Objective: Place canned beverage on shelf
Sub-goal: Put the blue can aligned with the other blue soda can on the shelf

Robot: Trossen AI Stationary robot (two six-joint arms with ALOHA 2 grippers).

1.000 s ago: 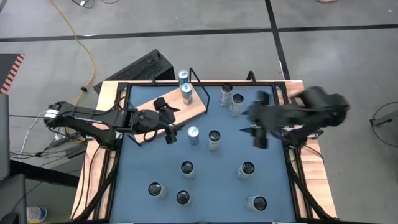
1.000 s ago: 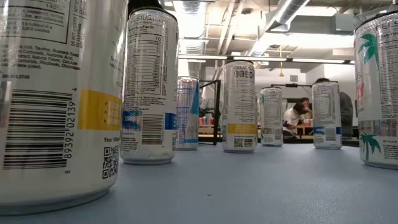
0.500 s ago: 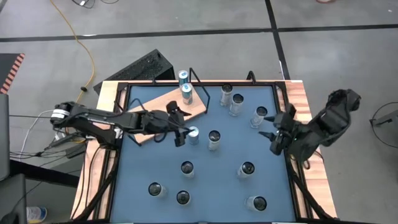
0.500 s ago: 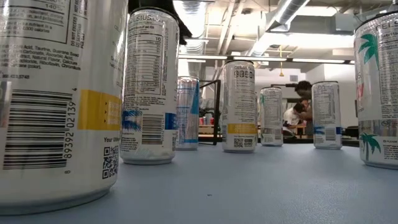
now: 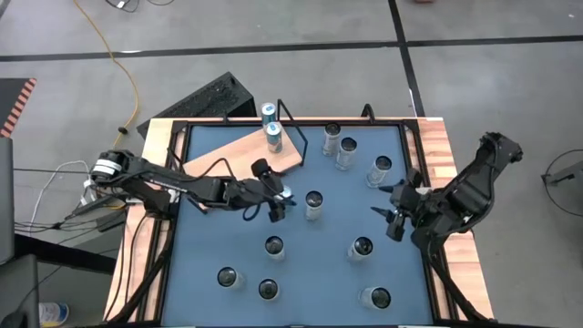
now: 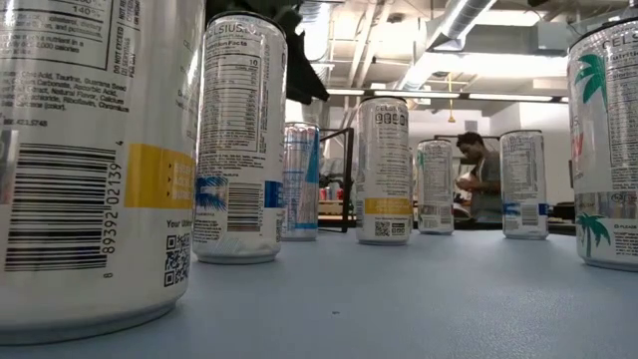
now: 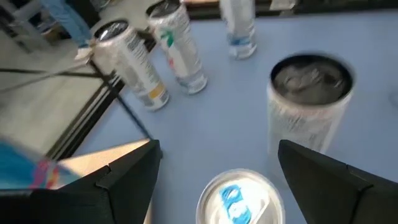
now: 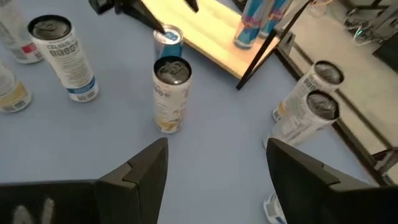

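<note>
L gripper [image 5: 278,202] jaws wide, above upright blue-tab can [image 7: 238,197] (axis vertical) on blue tabletop [image 5: 310,273], not gripped. Shelf [image 5: 241,157] just beside, holds 2 cans. R gripper [image 5: 393,214] open, idle, well apart.

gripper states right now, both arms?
Left gripper: open, fingers above the blue-tab can beside the shelf, not closed on it.
Right gripper: open, holding nothing, over the blue tabletop.
</note>
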